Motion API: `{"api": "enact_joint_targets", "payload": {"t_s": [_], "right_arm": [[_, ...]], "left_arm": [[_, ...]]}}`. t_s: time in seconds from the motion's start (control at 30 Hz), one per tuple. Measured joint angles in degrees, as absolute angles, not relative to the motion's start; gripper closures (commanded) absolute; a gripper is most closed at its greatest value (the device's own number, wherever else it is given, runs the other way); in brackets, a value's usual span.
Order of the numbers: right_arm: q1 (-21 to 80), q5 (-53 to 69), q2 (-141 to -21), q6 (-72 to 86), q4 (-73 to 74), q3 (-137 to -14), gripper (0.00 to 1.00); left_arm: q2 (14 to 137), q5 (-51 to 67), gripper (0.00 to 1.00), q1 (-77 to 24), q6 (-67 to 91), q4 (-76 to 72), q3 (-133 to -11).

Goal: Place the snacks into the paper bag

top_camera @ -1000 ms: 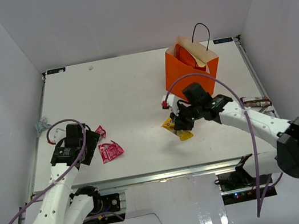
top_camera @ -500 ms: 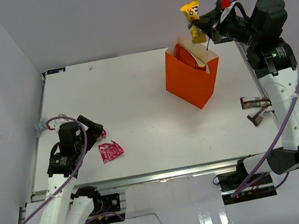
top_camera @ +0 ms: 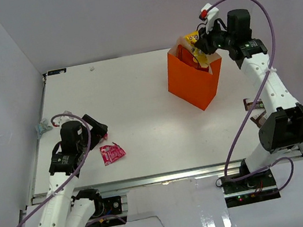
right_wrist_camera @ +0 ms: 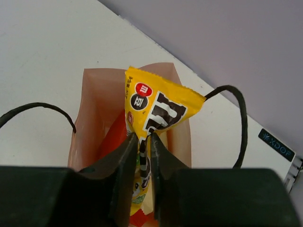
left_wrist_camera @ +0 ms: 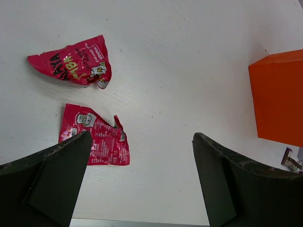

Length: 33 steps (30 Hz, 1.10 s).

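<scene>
Lowered since last frame: my right gripper [right_wrist_camera: 142,142], clamped on candy bar [right_wrist_camera: 158,106], above paper bag [top_camera: 191,86]; chips [right_wrist_camera: 113,139] inside. Two pink packets [left_wrist_camera: 75,64] remain under my spread left gripper [left_wrist_camera: 140,142].

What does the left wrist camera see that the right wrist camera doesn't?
Only the left wrist view shows a crumpled pink packet and a flatter pink packet lying on the table near the open left gripper. It also shows the paper bag from its orange outside.

Only the right wrist view shows the yellow candy wrapper pinched in the right gripper at the bag's open top, and the red-orange chip bag already inside.

Both views show the paper bag and the white table.
</scene>
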State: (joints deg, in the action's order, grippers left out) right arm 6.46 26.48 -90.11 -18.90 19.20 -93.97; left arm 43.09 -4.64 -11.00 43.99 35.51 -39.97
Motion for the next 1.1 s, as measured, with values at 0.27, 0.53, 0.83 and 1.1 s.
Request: {"api": "enact_joint_targets", "payload": {"t_s": [0.27,0.53,0.83,1.1], "right_arm": [[5.2,28.5,-88.7,-21.0,20.9,-92.8,0.3],[-5.1,42.0,-82.1,-21.2,28.5,-94.0,0.26],[-10.9,50.4,-67.7,-29.9,36.6,-74.9,0.26],[-11.6,53.2,-67.5,-33.1,40.6,-69.1,0.25]], "left_arm": [[46.9,-7.8,0.02,-11.0,51.5,37.2,-39.9],[59.6,-13.7,0.05,-11.0,65.5,45.5,-43.4],[78.1,-15.7,0.18,-8.1,73.7,46.6,-51.9],[86.6,-15.7,0.58,-5.6,75.6,45.7,-53.5]]}}
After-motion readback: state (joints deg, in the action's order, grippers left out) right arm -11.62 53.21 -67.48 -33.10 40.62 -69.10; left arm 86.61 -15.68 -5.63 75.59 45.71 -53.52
